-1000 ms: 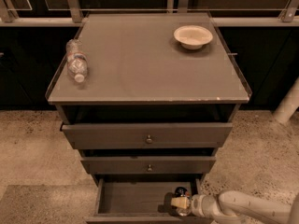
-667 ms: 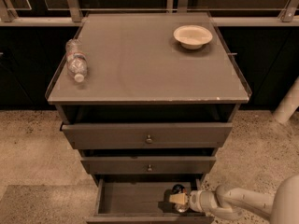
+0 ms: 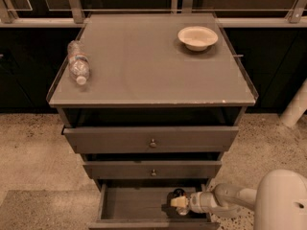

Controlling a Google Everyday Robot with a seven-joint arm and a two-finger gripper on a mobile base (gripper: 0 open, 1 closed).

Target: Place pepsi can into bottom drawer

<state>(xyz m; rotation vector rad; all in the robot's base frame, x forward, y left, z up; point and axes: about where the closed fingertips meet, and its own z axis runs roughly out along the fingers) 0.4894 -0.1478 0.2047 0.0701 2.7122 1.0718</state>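
The bottom drawer [image 3: 136,204] is pulled open at the foot of the grey-brown cabinet and shows a plain flat floor. My gripper [image 3: 179,201] reaches in from the right and sits low inside the drawer, near its right end. A small dark object with a pale glint, apparently the pepsi can [image 3: 178,193], is right at the gripper's tip, just behind it. Most of the can is hidden in shadow, and I cannot tell whether it rests on the drawer floor.
A clear water bottle [image 3: 78,67] lies on the cabinet top at the left and a cream bowl [image 3: 197,37] stands at the back right. Two upper drawers with round knobs [image 3: 152,143] overhang the bottom drawer. My white arm [image 3: 280,200] fills the lower right corner.
The gripper has shifted slightly left and deeper into the bottom drawer. More of my white arm has come into view at the lower right.
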